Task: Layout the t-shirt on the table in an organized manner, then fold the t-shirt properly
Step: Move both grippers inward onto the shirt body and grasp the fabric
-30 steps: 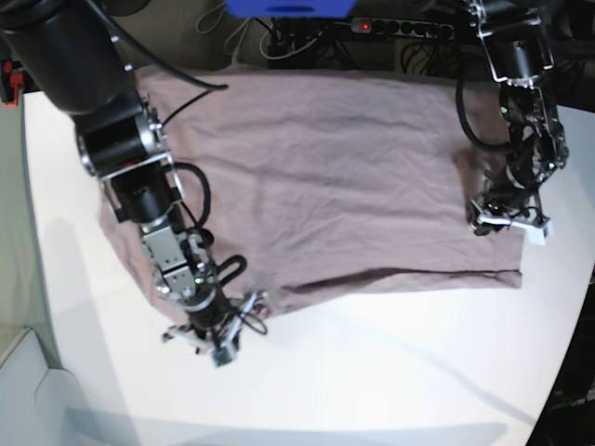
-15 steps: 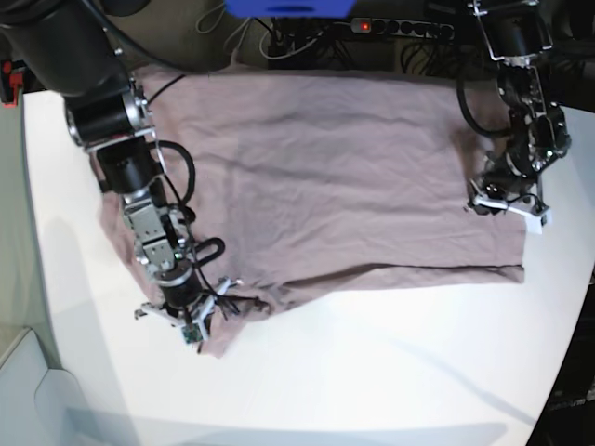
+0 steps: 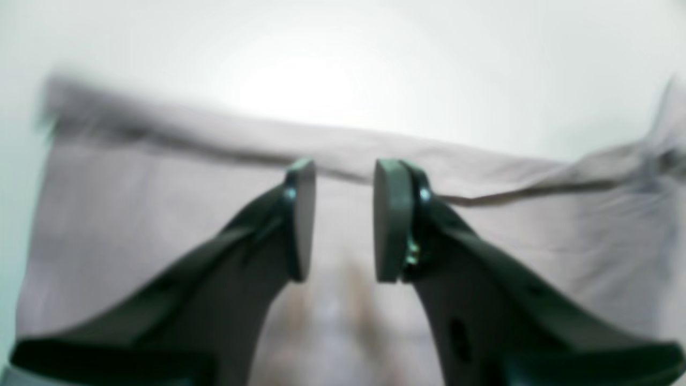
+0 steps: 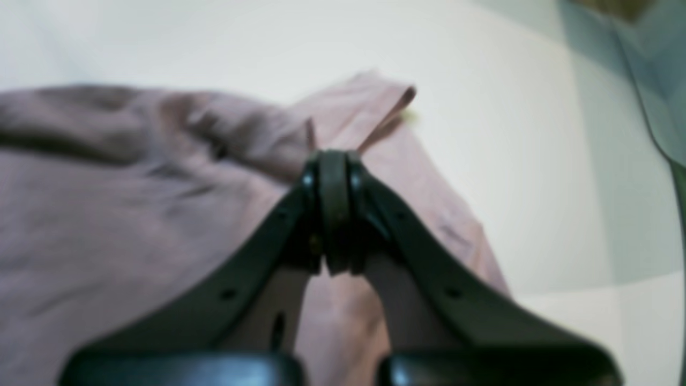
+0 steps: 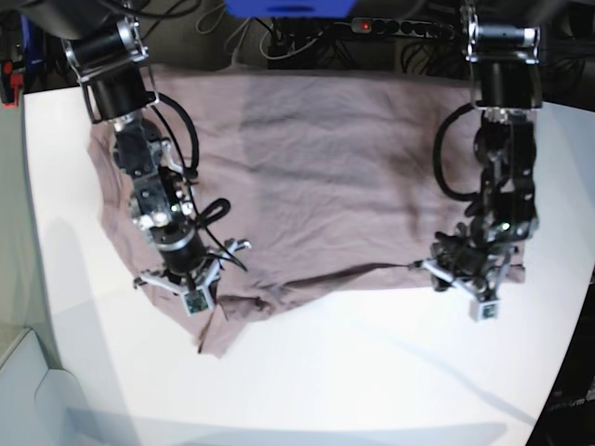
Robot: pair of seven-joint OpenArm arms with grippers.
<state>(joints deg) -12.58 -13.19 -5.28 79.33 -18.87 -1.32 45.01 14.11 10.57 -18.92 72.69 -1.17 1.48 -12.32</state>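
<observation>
The mauve t-shirt [image 5: 325,177] lies spread across the far half of the white table [image 5: 372,390], wrinkled along its near hem. My right gripper [image 5: 193,299] is at the shirt's near left corner. In the right wrist view that gripper [image 4: 332,161] is shut on nothing above the t-shirt [image 4: 107,214]. A loose flap [image 5: 212,336] trails past it. My left gripper [image 5: 474,302] hangs over the near right hem. In the left wrist view it [image 3: 343,214] stands open with only cloth [image 3: 134,225] behind the gap.
A power strip [image 5: 400,26] with a red light, cables and a blue object [image 5: 288,7] sit behind the table's far edge. The table's curved edge [image 5: 569,372] runs down the right. Bare white tabletop [image 5: 353,409] fills the near half.
My left arm swung from the shirt's right edge down to the near right hem. My right gripper moved up and left, clear of the near left corner, which still bunches with a flap.
</observation>
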